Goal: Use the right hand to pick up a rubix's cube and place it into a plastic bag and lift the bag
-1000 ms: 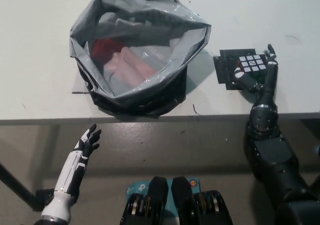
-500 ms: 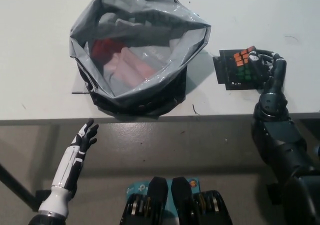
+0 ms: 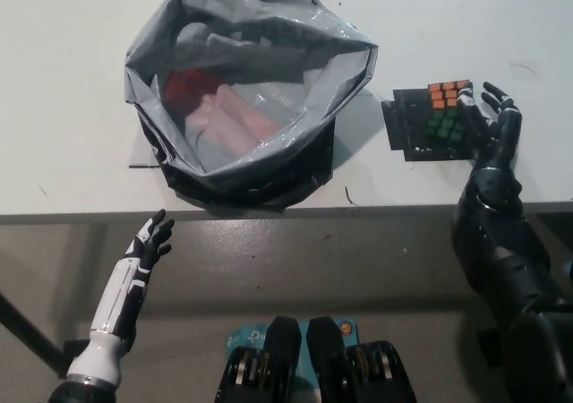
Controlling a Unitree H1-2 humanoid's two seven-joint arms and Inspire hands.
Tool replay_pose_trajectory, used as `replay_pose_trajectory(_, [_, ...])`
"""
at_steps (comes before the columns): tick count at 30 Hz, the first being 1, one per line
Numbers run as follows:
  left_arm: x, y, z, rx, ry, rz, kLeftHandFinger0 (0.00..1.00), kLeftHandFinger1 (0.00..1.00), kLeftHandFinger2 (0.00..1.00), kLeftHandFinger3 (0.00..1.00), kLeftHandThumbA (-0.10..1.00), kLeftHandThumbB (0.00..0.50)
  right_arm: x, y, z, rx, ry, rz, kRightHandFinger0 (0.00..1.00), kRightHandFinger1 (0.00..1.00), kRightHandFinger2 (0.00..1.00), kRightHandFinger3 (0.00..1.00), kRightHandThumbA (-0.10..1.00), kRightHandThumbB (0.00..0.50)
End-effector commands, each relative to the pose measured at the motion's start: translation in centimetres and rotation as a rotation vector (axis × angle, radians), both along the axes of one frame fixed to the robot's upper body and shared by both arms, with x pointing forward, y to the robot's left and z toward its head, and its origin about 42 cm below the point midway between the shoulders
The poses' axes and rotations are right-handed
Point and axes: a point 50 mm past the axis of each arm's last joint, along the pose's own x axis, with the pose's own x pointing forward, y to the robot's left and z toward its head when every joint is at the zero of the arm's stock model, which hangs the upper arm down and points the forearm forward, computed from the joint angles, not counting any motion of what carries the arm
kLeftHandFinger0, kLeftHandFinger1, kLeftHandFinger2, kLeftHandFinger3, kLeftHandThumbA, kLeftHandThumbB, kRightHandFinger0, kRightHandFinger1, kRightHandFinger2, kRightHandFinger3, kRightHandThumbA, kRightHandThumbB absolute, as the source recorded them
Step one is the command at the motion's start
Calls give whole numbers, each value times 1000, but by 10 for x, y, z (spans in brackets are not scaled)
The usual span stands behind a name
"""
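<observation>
Right robot hand [image 3: 491,125] is black, up on the desk [image 3: 63,107] at its near edge, fingers spread apart and not clamped on anything atm. Rubik's cube [image 3: 448,109] sits right up against its fingertips on the side toward the bag, looks like touching but can't say 100%. Cube shows an orange face up top w/ green below it, tilted a bit, and it's resting on a small dark square mat [image 3: 414,125] that sticks out past the cube on the side away from the robot hand.

Grey plastic bag [image 3: 251,90] is further over from the right robot hand, past the mat, well apart from the cube. Mouth is wide open, rim folded over, and there's red + pinkish stuff inside, can't tell what exactly.

Left robot hand [image 3: 152,242] is white, hanging below the desk edge, in front of the bag, fingers loosely apart, holding nothing
</observation>
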Motion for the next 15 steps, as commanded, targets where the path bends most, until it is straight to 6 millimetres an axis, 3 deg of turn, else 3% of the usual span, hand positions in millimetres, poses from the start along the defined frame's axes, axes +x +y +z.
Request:
replay_pose_trajectory(1, [2,5,13,14,-60,-10,1000,1000,1000,1000,1000,162,13,14,33,215,-141,32,0,369,860,810,-100,146])
replay_pose_trajectory(4, [1,5,12,14,-55,-6,1000,1000,1000,1000,1000,174,17,14,47,282,-190,36,0,372,871,850,-100,155])
replay_pose_trajectory(6, [0,6,11,5,-54,-8,1000,1000,1000,1000,1000,155,19,16,62,345,-236,46,0,349,857,880,-100,154])
replay_pose_trajectory(11, [-2,7,9,5,-52,-3,1000,1000,1000,1000,1000,147,21,18,84,463,-285,64,0,311,817,827,-100,147])
replay_pose_trajectory(12, [-3,7,8,3,-49,-2,1000,1000,1000,1000,1000,146,20,18,91,513,-301,76,0,302,833,877,-100,118])
replay_pose_trajectory(15, [-5,8,7,-2,-42,-1,1000,1000,1000,1000,1000,147,18,19,104,592,-326,101,0,305,857,944,-100,97])
